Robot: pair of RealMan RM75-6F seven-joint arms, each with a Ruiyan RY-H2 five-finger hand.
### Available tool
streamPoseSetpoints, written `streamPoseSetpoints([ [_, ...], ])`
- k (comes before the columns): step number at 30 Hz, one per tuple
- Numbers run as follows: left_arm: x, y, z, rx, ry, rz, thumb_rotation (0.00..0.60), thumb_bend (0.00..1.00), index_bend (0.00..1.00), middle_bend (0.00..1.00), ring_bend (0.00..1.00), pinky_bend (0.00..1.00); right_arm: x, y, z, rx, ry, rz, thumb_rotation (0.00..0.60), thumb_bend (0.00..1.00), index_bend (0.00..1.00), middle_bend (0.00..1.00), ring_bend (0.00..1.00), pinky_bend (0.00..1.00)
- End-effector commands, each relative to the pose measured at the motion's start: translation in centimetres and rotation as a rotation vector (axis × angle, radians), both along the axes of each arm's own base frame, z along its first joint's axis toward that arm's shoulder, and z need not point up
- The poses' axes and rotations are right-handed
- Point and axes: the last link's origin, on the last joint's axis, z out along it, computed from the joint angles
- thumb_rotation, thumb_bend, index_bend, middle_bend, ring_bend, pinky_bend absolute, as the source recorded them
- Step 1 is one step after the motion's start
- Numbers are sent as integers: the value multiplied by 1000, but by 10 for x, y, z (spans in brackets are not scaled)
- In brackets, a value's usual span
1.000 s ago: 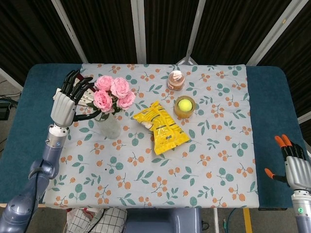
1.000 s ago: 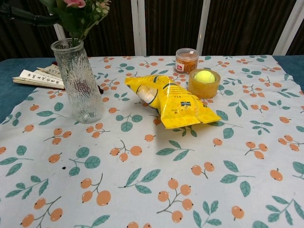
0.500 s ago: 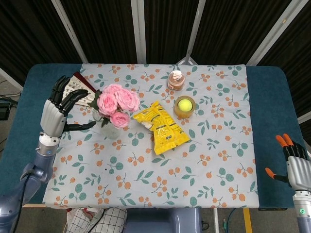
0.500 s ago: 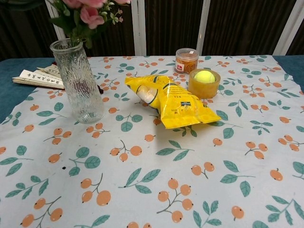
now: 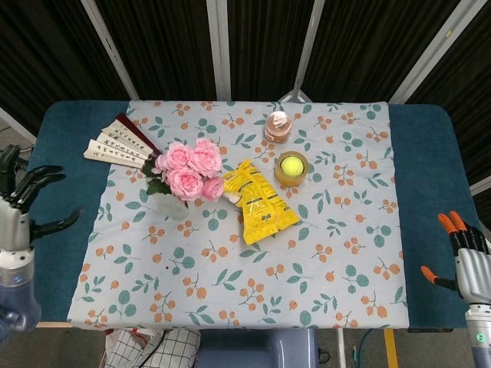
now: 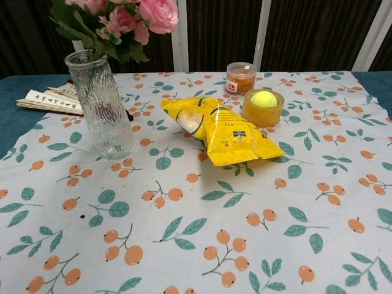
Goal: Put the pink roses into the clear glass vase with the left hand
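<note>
Since the earlier frames the left hand (image 5: 19, 207) has drawn back from the vase to the far left edge of the head view, over the blue table edge, with its fingers spread and nothing in them. The roses (image 5: 188, 169), released, now stand in the vase (image 6: 101, 104) and lean toward the right, more so than a moment ago; the folding fan (image 5: 119, 142), formerly partly hidden by the hand, shows in full at upper left.

Containers: the clear ribbed glass vase stands upright at left of centre and holds the rose stems, with blooms and leaves above its rim. A small clear jar (image 6: 240, 77) with an orange label stands at upper centre. A tennis ball (image 6: 264, 98) sits inside a roll of brownish tape (image 6: 262, 110) just below and right of the jar. A yellow snack bag (image 6: 220, 131) lies flat at centre, just right of the vase.

The right hand (image 5: 468, 257) hangs at the lower right corner of the head view, off the cloth, its orange-tipped fingers apart and empty.

Surface: a pale tablecloth (image 5: 330, 253) printed with orange fruit and green leaves covers a blue table (image 5: 426, 169). Behind it hang dark panels crossed by pale bars.
</note>
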Motion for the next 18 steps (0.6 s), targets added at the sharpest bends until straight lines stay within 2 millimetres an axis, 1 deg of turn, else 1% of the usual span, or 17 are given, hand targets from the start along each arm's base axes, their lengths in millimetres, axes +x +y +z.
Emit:
streamPoseSetpoints([
  [1,-33,-37,14,42,24,164,447,335,393,346,24,0,1,1,0,3,17,5,600,221,128,19,18,0],
  [5,-59,-55,6,17,134,375,440,335,360,316,17,0,1,4,3,24,66,-1,600,220,128,19,14,0],
  [6,-62,-54,3,7,152,414,442,336,358,316,14,0,1,5,4,28,75,-3,600,220,128,19,12,0],
  [8,-70,-57,-4,-25,203,538,445,337,350,313,11,0,2,7,6,38,105,-12,600,220,128,19,11,0],
  [11,-73,-63,-12,-114,242,674,452,339,305,278,1,0,3,9,8,52,142,-25,600,220,129,18,7,0],
  [13,-69,-66,-15,-180,240,729,451,333,281,251,0,0,4,10,10,58,147,-31,600,220,128,18,3,0],
  [15,-67,-69,-19,-257,243,764,452,299,243,215,0,0,4,11,12,64,159,-37,600,220,113,18,0,0],
  [16,-67,-71,-19,-286,245,786,451,266,219,199,0,0,4,12,13,67,167,-42,600,219,99,18,0,0],
  [18,-68,-74,-19,-324,269,839,451,223,201,188,0,0,4,13,14,76,179,-54,600,219,83,18,0,0],
])
